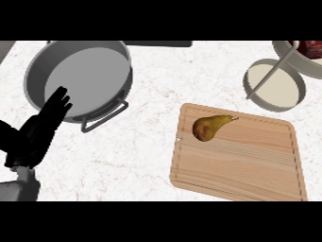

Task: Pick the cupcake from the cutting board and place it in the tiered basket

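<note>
A wooden cutting board [247,165] lies at the right of the counter. The only thing on it is a yellow-brown pear [211,126], near its upper left corner; no cupcake shows on the board. The tiered basket [289,106] stands at the upper right, its lower bowl bare. A dark red object [314,47] sits in its upper bowl, cut off by the view's edge, and I cannot tell what it is. My left hand [34,134] rests at the far left, open with fingers straight up, far from the board. My right hand is out of view.
A large grey pot [80,78] with a wire handle [106,117] stands at the upper left, right beside my left hand's fingertips. White marble counter [149,156] stretches between pot and board.
</note>
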